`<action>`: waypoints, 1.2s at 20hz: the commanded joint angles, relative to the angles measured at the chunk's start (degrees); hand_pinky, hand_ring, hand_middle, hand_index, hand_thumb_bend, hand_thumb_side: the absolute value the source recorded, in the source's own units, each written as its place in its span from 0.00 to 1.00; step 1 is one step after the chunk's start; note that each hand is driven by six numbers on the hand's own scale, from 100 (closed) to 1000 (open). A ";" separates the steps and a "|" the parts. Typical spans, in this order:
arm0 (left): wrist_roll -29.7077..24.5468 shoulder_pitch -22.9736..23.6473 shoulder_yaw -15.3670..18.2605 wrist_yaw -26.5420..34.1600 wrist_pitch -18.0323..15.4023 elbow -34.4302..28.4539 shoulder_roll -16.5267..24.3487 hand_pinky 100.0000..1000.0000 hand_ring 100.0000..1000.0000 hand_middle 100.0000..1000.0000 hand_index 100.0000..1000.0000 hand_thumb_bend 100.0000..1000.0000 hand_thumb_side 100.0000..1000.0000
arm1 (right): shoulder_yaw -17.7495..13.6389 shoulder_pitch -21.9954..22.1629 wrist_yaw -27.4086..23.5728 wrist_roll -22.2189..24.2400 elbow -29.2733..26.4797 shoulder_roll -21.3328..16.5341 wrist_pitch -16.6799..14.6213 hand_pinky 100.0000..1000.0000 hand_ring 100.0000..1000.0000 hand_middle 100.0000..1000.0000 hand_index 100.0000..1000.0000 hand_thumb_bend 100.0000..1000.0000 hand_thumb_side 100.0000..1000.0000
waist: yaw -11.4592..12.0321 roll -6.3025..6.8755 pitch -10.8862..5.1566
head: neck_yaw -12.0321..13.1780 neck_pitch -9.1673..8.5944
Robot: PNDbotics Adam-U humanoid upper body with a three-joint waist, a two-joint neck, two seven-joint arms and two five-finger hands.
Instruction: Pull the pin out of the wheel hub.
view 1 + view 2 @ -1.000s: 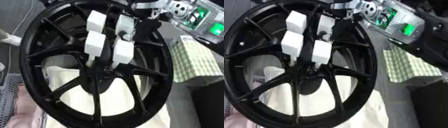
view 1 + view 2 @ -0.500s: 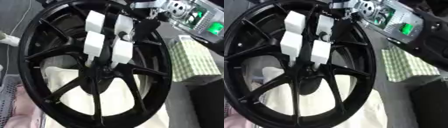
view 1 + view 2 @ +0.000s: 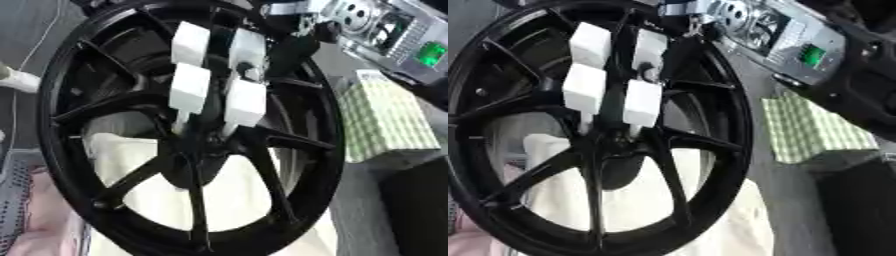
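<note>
A large black spoked wheel [image 3: 297,150] stands tilted and fills most of both views. Its hub [image 3: 203,145] sits at the middle, where the spokes meet. My right hand [image 3: 219,75] comes in from the upper right on a silver and black arm [image 3: 789,40]. Four pins with white blocks as heads stand in the hub, and their thin tips [image 3: 633,131] reach into it. The upper right pin is at the hand's fingers. A small dark round part [image 3: 647,65] shows between the upper and lower blocks on the right. My left hand shows in neither view.
A green and white checked cloth [image 3: 385,120] lies right of the wheel. A cream cloth [image 3: 227,200] shows through the spokes below. A pink fabric [image 3: 35,220] and a grey mesh lie at the lower left. A dark block [image 3: 859,200] stands at the lower right.
The right hand stays at the hub with its fingers closing further. The whole picture has shifted slightly, so the camera moved a little.
</note>
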 commanded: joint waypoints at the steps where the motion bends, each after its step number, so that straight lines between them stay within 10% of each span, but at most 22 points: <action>1: -0.27 -0.16 0.07 0.25 -0.09 -0.87 1.11 0.77 0.61 0.60 0.77 0.06 0.69 | -1.47 -2.03 0.40 2.39 -0.06 -1.49 3.07 0.44 0.36 0.24 0.34 0.00 0.00 | -0.21 0.60 -1.80 | -0.32 0.16; 24: 0.03 0.58 0.60 0.58 -0.14 -0.87 1.48 0.77 0.61 0.60 0.77 0.06 0.68 | -5.57 -5.90 12.09 13.20 -0.06 -2.22 3.16 0.42 0.32 0.22 0.32 0.20 0.00 | -0.89 0.12 -3.46 | -0.08 0.65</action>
